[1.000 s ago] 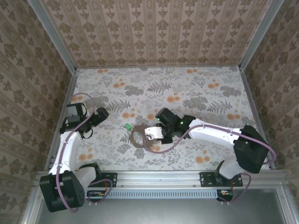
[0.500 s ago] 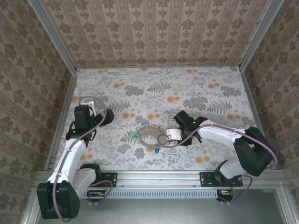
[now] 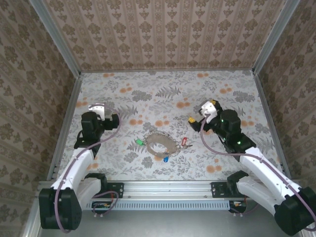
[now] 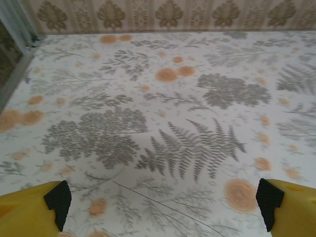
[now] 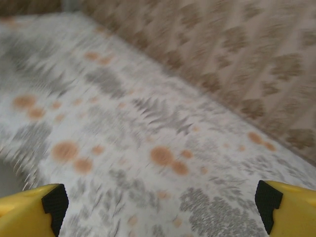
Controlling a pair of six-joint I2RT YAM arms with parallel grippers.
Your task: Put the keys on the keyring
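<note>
left gripper (image 4: 163, 203) spread wide, yellow fingers (image 4: 25, 213) at bottom corners, floral table (image 4: 163, 98), wallpapered wall (image 4: 163, 14) beyond

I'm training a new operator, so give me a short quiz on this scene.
1. True or false: the right gripper holds a key.
2. In the overhead view, which key lies at the keyring's left edge? A red, B green, C blue.
3. How many coloured keys are visible overhead?
Key: 1 false: it is open and empty. 2 B, the green key. 3 three, counting the red key and blue key.
</note>
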